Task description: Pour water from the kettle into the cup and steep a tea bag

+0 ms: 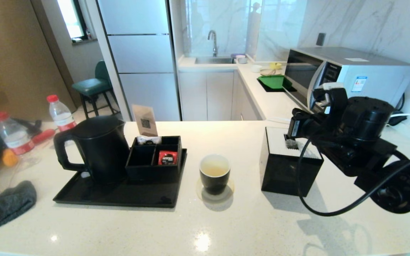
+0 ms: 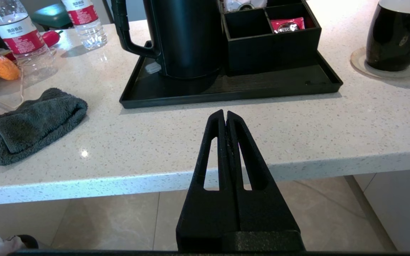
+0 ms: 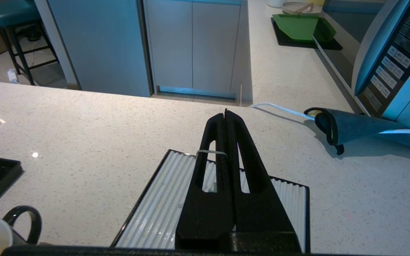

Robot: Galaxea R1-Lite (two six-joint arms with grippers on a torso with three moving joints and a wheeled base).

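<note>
Over the black cube box (image 1: 290,165) at the far right of the tabletop (image 1: 226,227), the right gripper (image 3: 225,115) hangs with its fingers (image 3: 238,142) pressed together. A thin pale string (image 3: 210,152) loops across one finger in the right wrist view, so they seem clamped on the tea bag's thread. A small greyish lump below them on the box's white slotted top may be the tea bag (image 1: 290,143) itself, though I cannot be sure.

Well to the left of those fingers stands the cup (image 1: 214,173) on its round coaster (image 1: 215,193), already holding pale yellowish water (image 1: 214,168). Farther left again, the kettle (image 1: 96,149) sits upright on the black tray (image 1: 119,193), just beside the compartment box (image 1: 155,156) with a red-wrapped sachet (image 1: 167,157). The left gripper (image 2: 225,114) waits below the near edge of the tabletop, fingers closed on nothing, with the tray beyond its tips.

Pouring looks finished; steeping is what remains. The risk, as I judge it, lies in the thin hold. A string pinched this lightly could slip, dropping the bag onto the box. A bag dangling during the swing leftward could strike the cup's rim and tip the full cup. Lowering too far would wet the fingers.
</note>
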